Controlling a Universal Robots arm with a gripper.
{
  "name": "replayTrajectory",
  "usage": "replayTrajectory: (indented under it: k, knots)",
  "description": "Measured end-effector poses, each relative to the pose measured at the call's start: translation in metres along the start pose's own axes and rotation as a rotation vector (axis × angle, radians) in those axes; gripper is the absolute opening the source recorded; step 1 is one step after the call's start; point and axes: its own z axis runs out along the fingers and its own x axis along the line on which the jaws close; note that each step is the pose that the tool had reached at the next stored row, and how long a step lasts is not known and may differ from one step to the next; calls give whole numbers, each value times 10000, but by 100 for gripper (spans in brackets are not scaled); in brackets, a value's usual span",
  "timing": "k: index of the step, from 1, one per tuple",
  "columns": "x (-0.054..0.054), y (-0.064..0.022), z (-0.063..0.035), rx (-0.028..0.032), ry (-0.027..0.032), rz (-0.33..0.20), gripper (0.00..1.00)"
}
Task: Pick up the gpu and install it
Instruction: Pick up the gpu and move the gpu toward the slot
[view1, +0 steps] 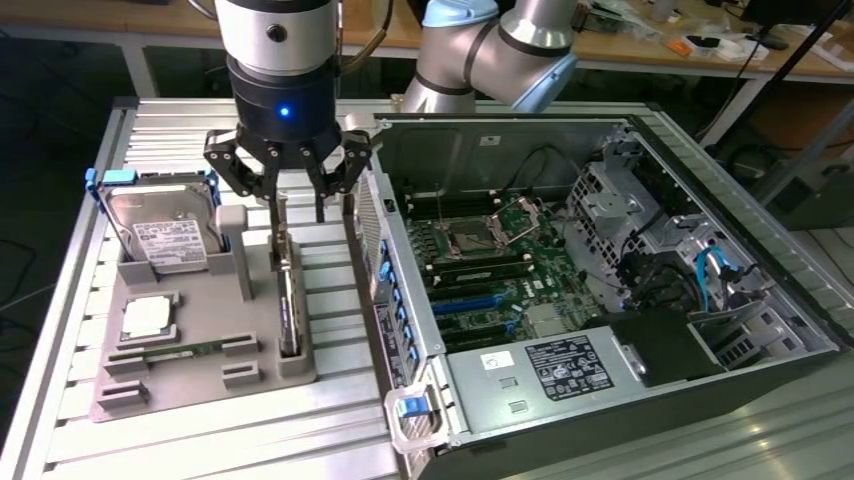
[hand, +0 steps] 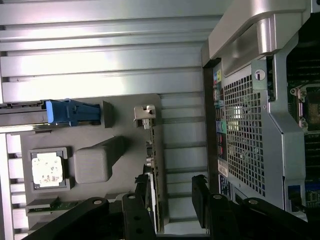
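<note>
A grey holder tray (view1: 254, 385) lies on the slatted metal table (view1: 67, 420), carrying a silver hard drive (view1: 167, 238), a square processor (view1: 144, 318) and a narrow memory stick (view1: 180, 352) — just beside it, on the exterior view's right, an open computer case (view1: 747, 330) shows its motherboard (view1: 487, 265) and labelled power supply (view1: 507, 385).

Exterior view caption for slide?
Gripper with open fingers hovers over the gpu standing on edge in its grey holder beside the open computer case.

Gpu (view1: 286, 305) edge-on, far face perhaps hidden
</note>
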Motion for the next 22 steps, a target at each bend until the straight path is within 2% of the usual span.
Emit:
replayTrajectory:
  k: [9, 16, 22]
  knots:
    - [5, -1, 6, -3, -4, 1, 48]
    - [82, -11, 135, 0, 0, 1, 48]
    - [94, -46, 258, 0, -1, 1, 48]
